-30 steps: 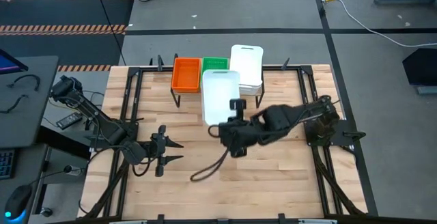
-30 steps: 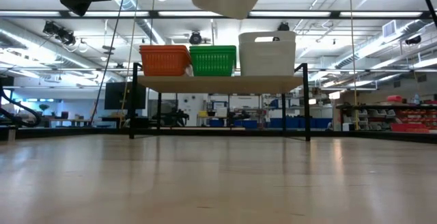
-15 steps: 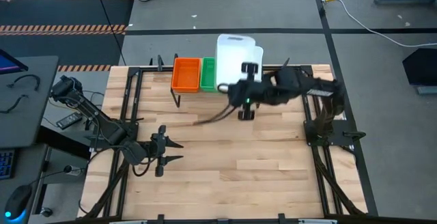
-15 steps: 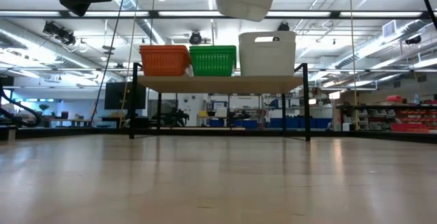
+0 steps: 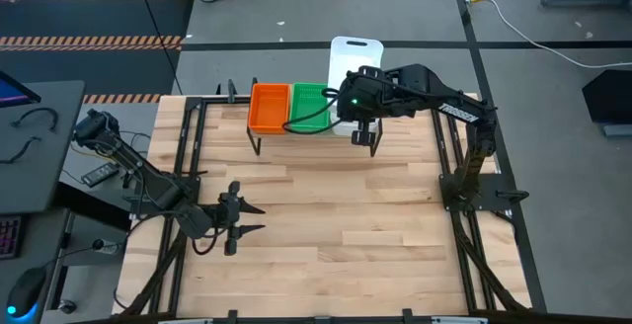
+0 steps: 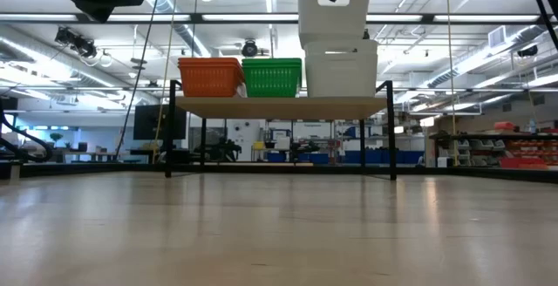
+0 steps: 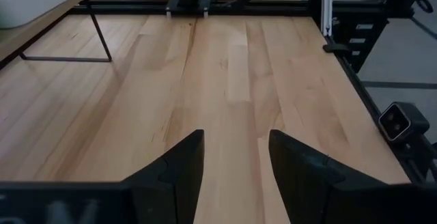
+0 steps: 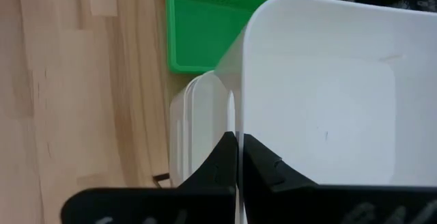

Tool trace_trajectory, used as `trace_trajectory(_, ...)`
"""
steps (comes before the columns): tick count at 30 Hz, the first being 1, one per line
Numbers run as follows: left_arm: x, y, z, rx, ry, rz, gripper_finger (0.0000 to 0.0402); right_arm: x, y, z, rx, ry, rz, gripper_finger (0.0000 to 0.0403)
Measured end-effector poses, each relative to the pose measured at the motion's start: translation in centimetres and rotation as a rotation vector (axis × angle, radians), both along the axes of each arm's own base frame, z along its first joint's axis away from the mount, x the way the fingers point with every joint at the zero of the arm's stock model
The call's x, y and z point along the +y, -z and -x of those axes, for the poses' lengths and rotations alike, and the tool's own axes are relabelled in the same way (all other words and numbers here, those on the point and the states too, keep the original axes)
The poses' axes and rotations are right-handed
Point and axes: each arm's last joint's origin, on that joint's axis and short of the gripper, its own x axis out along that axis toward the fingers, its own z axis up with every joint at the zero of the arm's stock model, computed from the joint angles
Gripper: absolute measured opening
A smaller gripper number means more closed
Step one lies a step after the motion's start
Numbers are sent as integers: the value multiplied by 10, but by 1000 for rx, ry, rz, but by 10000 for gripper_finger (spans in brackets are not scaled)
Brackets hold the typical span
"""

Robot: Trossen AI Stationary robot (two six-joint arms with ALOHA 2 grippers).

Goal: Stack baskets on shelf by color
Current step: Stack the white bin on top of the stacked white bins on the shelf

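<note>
Bright, even light falls from long ceiling lamps (image 6: 261, 17) in the room behind. The table (image 5: 326, 235) shows only soft, faint shadows and no harsh glare. Close up, the white basket (image 8: 321, 115) looks washed out.

You have four small rectangular plastic baskets at one low wooden-topped shelf (image 6: 279, 105): one orange stack (image 5: 269, 107), one green stack (image 5: 310, 105), and two larger white ones (image 6: 334, 11) (image 6: 342, 70).

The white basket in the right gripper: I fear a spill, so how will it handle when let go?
The white basket, pinched by one wall in the right gripper, looks stiff and probably light. It hangs above the basket on the shelf, so it may tip unless lowered squarely.
</note>
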Motion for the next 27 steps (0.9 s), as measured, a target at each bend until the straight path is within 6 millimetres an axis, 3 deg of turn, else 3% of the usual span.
trace_trajectory(13, 4, 21, 4, 21, -54, 43, 172, -16, 5, 1, -8, 27, -105, 5)
trace_trajectory(27, 3, 15, 2, -39, -50, 50, 172, -16, 5, 0, -18, 38, -124, 5)
